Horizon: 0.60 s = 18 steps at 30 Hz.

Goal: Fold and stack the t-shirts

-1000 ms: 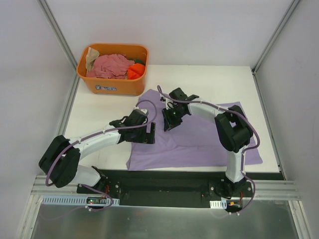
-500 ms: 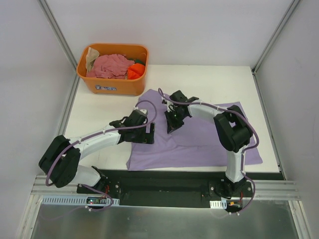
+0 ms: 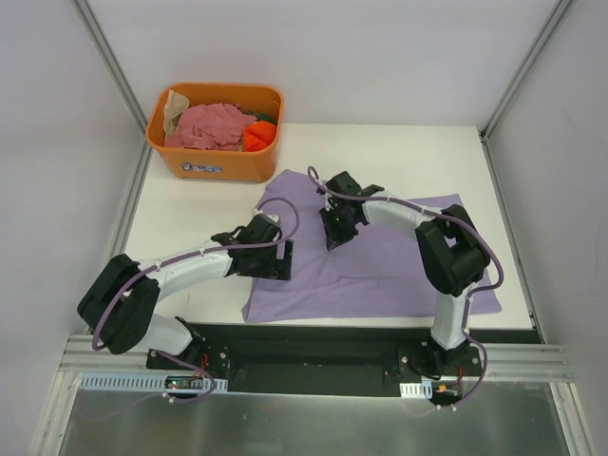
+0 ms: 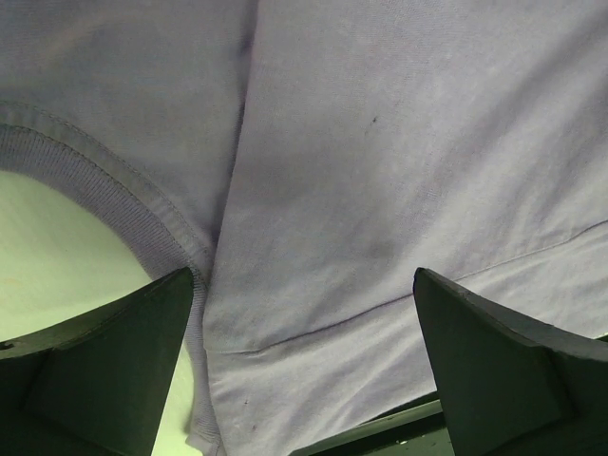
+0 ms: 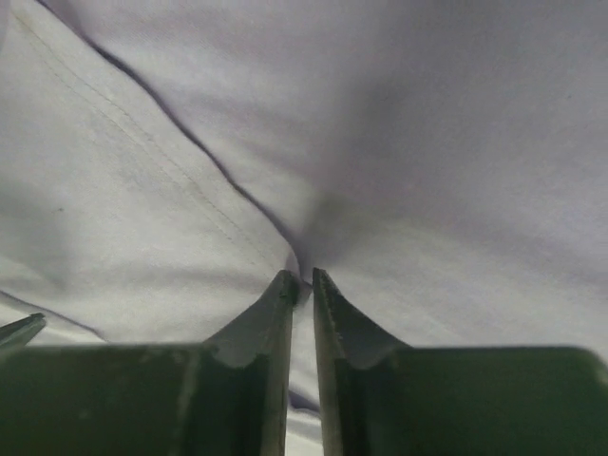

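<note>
Lavender-purple soft cloth t-shirt (image 3: pixel 380 275) lies spread flat on white table (image 3: pixel 190 218), just in front of orange plastic tub (image 3: pixel 217 166) and off to its right.

Right gripper (image 5: pixel 304 277): jaws pressed almost together, nipping a small pucker of cloth beside a stitched fold edge, on the shirt's half nearer the tub.

Left gripper (image 4: pixel 302 285): jaws spread wide above the cloth by the ribbed neckband (image 4: pixel 95 166), nothing between them, farther from the tub. Cannot tell if the tips touch.

My read: the fold is only starting. I'd close the left on both layers, check the right pinch is deep enough, then lift both level.
</note>
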Motion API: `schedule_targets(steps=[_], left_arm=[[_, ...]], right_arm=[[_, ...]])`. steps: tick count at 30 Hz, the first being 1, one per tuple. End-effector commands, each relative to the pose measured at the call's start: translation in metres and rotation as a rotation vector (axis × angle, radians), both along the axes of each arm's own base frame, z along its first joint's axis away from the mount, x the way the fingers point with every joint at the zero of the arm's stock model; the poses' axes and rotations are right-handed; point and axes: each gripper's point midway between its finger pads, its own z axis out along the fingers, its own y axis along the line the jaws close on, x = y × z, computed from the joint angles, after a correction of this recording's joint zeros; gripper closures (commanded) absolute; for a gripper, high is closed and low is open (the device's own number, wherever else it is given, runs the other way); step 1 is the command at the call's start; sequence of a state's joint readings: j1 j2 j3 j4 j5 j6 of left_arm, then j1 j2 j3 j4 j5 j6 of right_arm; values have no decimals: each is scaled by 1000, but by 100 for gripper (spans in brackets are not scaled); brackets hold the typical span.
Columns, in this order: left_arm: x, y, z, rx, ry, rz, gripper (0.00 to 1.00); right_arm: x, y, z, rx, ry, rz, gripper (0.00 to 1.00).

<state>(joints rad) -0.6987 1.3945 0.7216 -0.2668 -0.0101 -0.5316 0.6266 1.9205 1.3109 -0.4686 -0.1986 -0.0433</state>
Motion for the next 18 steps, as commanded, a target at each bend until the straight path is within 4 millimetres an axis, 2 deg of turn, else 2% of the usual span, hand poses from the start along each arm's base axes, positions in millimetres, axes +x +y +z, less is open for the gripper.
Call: schedule_targets(steps=[1, 2, 4, 5, 6, 7, 9, 10, 15, 16, 18], left_arm=[[6, 2, 3, 4, -19, 12, 1], [7, 0, 6, -1, -25, 9, 1], [11, -2, 16, -13, -50, 6, 1], [13, -2, 22, -18, -66, 4, 1], [20, -6, 34, -32, -95, 4, 1], [24, -9, 46, -48, -123, 1, 1], [36, -16, 69, -72, -179, -10, 1], [42, -21, 80, -81, -203, -24, 1], [88, -45, 131, -91, -320, -34, 1], [97, -49, 139, -85, -334, -25, 1], [121, -64, 155, -77, -354, -19, 1]], right_arm=[[8, -3, 16, -9, -52, -33, 79], [9, -4, 19, -11, -59, -37, 76], [16, -9, 30, -32, -94, -60, 53], [18, -12, 38, -41, -118, -72, 37], [23, -18, 47, -54, -145, -96, 27], [26, -23, 58, -50, -175, -119, 25], [32, -39, 86, -40, -248, -195, 8], [34, -48, 100, -28, -284, -232, 4], [31, -110, 145, 32, -390, -448, 4], [31, -131, 148, 37, -396, -507, 4], [24, -159, 153, 56, -413, -584, 4]])
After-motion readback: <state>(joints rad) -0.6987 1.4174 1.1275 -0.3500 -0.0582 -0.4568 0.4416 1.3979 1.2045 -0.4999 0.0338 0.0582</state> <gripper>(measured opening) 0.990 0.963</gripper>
